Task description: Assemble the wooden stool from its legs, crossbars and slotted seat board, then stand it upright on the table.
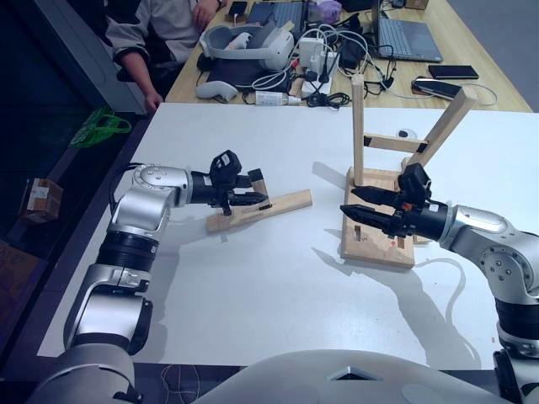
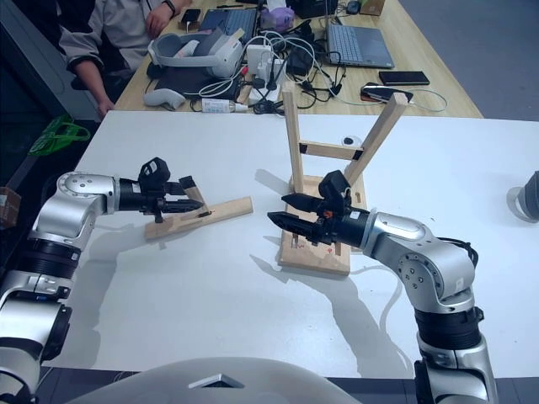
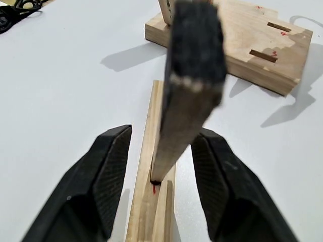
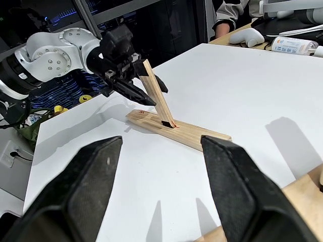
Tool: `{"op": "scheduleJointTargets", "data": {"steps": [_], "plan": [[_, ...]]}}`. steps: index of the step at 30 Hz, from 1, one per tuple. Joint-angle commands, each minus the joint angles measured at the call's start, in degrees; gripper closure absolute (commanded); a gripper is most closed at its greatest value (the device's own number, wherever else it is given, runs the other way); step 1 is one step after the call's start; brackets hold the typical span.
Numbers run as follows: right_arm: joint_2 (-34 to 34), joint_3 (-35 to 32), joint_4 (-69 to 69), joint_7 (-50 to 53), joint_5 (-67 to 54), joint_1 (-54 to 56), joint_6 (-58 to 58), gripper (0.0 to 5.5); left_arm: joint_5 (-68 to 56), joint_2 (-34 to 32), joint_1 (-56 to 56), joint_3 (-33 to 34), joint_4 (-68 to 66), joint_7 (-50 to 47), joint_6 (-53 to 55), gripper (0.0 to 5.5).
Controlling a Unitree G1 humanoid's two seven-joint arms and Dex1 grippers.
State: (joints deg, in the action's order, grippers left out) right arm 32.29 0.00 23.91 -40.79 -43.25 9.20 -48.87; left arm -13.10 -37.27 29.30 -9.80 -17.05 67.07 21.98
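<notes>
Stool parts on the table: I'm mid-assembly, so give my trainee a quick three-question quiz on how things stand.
1. How many legs stick up from the seat board?
2. True or false: the right gripper is shut on a leg.
3. The left gripper is: A) shut on the seat board; B) open, its fingers on either side of the short crossbar stuck in the loose leg; C) open, far from every part.
Key: 1: two. 2: false, it is open and holds nothing. 3: B.
</notes>
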Motion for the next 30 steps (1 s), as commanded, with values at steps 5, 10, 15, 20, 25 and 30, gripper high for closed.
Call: {"op": "scheduleJointTargets", "data": {"steps": [5,10,15,20,25,30], "plan": [[0.0,-0.3,-0.3,-0.1,0.2,-0.2,0.0,2.62,-13.8,2.9,10.2,12.0,8.2,-3.5,11.8,3.41],[-11.2,-7.1,0.3,11.6,-1.7,1.6,5.9,2.62,-16.0,9.5,12.0,15.3,11.2,-14.5,11.7,3.41],[-20.2,-4.5,3.5,24.9,11.5,-2.5,19.6,2.62,-13.7,13.2,8.2,14.7,13.8,-22.9,9.7,3.41],[-24.4,-3.2,3.1,26.6,13.6,-7.2,24.9,2.62,-10.9,14.4,4.2,12.4,16.7,-27.5,9.2,3.41],[-25.6,-2.5,3.6,26.2,13.6,-10.1,26.5,2.62,-10.7,13.6,4.7,11.5,20.2,-28.8,10.4,3.41],[-25.5,-2.7,3.8,25.7,12.8,-11.1,27.0,2.62,-16.6,12.0,14.1,16.2,28.4,-31.5,17.5,3.41]]}}
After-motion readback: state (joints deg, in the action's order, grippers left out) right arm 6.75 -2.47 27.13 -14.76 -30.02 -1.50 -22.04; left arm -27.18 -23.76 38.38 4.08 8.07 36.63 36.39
